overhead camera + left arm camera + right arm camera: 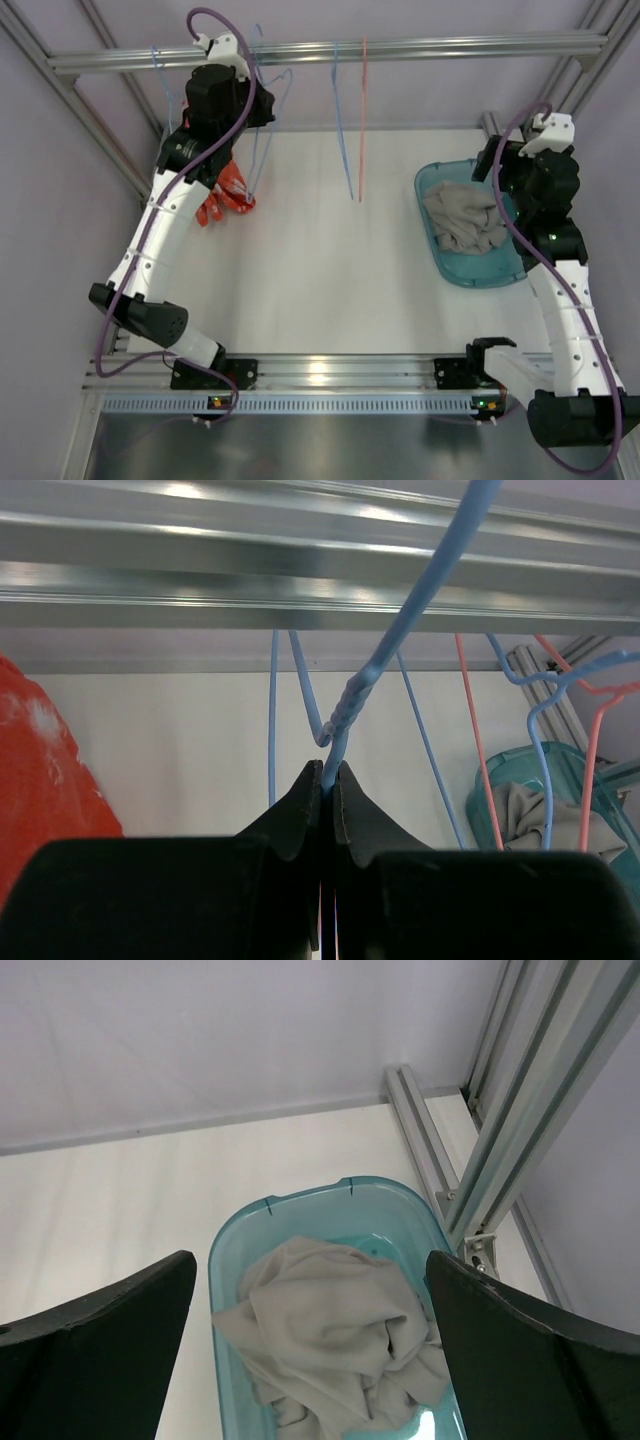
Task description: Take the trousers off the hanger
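trousers (pixel 40 800), red, lie to the left of and below the left gripper (pixel 328 780), whose jaws are pinched tight on the blue wire neck of the hanger (pixel 350 705), just under its twist. the neck runs up to the rail (pixel 200 580). the trousers are off the hanger, close by the left arm, so that arm is far nearer. the right gripper (pixel 310 1260), jaws wide, hangs over a tub (pixel 222 1260) holding grey cloth (pixel 330 1325), well apart. no writing can be read.
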Controlling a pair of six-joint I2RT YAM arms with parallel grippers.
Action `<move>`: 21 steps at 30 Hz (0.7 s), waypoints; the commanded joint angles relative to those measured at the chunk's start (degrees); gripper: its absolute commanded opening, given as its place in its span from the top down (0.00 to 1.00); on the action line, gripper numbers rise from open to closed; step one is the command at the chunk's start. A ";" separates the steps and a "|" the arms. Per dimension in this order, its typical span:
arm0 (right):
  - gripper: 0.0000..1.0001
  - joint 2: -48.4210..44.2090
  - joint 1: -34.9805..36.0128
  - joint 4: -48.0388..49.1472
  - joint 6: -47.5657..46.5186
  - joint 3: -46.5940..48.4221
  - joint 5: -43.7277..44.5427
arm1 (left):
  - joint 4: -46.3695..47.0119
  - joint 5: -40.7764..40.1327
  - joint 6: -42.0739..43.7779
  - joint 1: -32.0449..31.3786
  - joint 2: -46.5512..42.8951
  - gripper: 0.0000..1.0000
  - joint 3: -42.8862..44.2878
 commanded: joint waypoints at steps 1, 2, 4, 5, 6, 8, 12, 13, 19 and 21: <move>0.01 -2.92 -0.77 -2.06 2.30 2.43 -0.70 | 4.12 -4.65 2.49 -2.73 1.99 1.00 3.66; 0.00 -3.62 -0.77 -2.59 2.56 2.43 -0.87 | 4.38 -5.88 2.76 -3.52 3.04 1.00 4.18; 0.01 -4.33 -0.69 -2.77 2.56 2.60 -0.87 | 4.64 -6.85 3.29 -4.14 4.18 1.00 4.71; 0.01 -4.76 -0.77 -2.94 2.30 2.69 -0.96 | 4.64 -7.81 3.29 -4.41 4.71 1.00 5.50; 0.01 -5.29 -2.60 -2.94 2.13 2.78 -1.05 | 4.64 -8.00 3.21 -4.50 5.67 1.00 5.77; 0.01 -5.91 -3.06 -3.03 1.86 2.87 -1.05 | 4.73 -8.70 3.12 -4.85 6.56 1.00 6.38; 0.01 -6.61 -3.15 -3.47 1.51 3.39 -1.22 | 5.43 -10.98 4.08 -6.08 8.06 1.00 6.82; 0.01 -6.79 -3.15 -3.39 1.42 3.40 -1.31 | 5.43 -10.99 4.17 -6.25 8.58 1.00 6.83; 0.01 -6.62 -3.32 -3.30 1.77 3.22 -1.84 | 5.43 -9.49 5.13 -6.87 7.36 0.65 5.60; 0.00 -6.61 -3.32 -3.03 1.77 3.31 -2.01 | 5.43 -9.40 6.19 -6.87 5.26 0.57 4.55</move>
